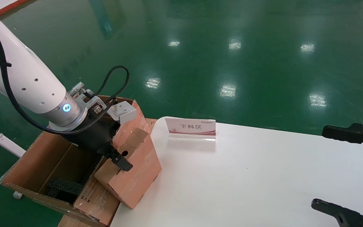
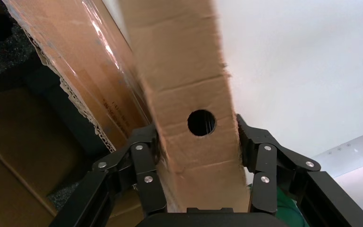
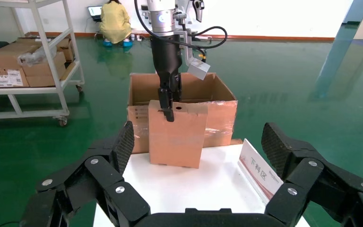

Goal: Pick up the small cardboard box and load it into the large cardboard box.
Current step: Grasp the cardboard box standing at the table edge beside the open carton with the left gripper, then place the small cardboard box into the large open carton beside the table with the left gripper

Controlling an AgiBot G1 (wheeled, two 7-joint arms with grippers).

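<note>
Glossy green floor (image 1: 219,50) surrounded your white table (image 1: 247,176), where a sign (image 1: 191,128) stood near the far edge. Your left gripper (image 2: 196,142) was closing on the top end of the small box (image 1: 134,170) (the face with the round hole), which stood tilted at the table's edge, against the big box (image 1: 43,167) with black foam (image 1: 65,186). Your right gripper (image 3: 198,156) hung wide open over the table, holding nothing. A shelf cart (image 3: 33,61) stood behind.
</note>
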